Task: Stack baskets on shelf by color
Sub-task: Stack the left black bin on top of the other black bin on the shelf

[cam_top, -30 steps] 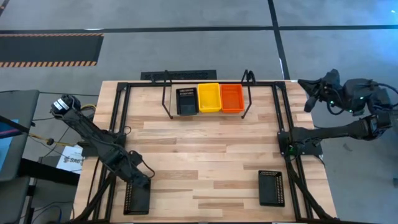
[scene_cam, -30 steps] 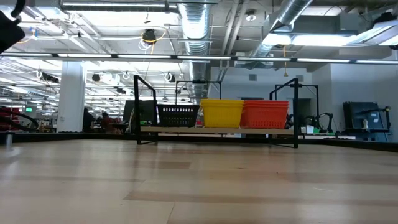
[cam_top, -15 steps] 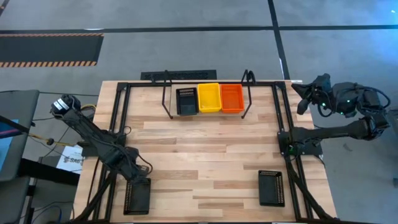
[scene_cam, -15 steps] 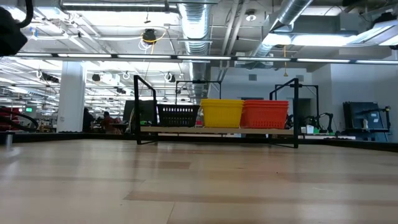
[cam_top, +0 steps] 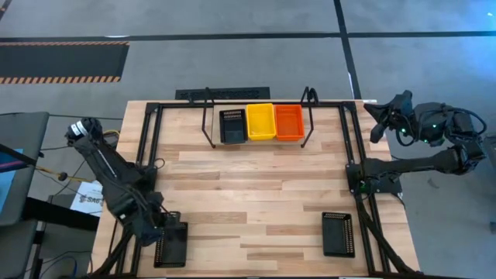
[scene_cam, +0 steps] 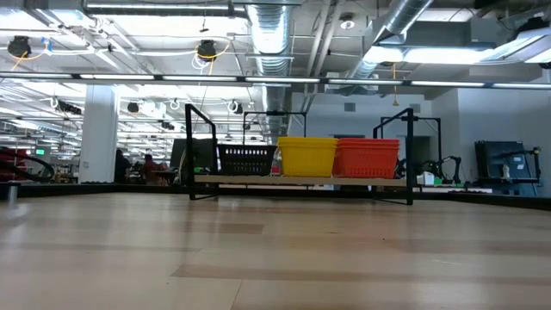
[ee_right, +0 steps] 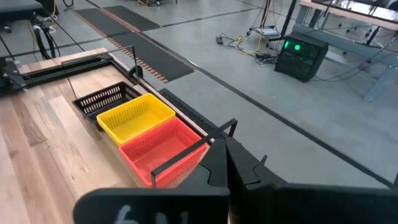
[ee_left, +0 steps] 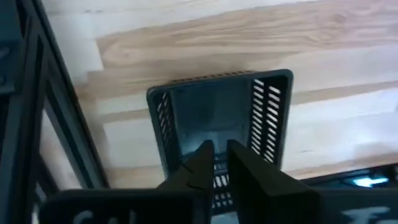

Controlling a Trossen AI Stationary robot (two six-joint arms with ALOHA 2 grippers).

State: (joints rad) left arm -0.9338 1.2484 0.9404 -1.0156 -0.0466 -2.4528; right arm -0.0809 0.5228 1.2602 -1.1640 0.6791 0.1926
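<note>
The shelf (cam_top: pixel 258 116) stands at the far edge of the table (cam_top: pixel 256 201); on it sit a black basket (cam_top: pixel 232 125), a yellow basket (cam_top: pixel 260 122) and a red basket (cam_top: pixel 289 122), side by side and touching, just as before; two more black baskets lie near the front edge, one at the left (cam_top: pixel 172 244) and one at the right (cam_top: pixel 338 233). The left gripper (ee_left: pixel 216 163) has risen slightly since a moment ago and now hangs over the near end wall of the left one, its fingers (ee_left: pixel 200 167) almost pressed together with a thin gap, pinching nothing I can be sure of. The right gripper (cam_top: pixel 377 122) has sunk slightly; it waits off the table's far right corner, fingers pressed together.
</note>
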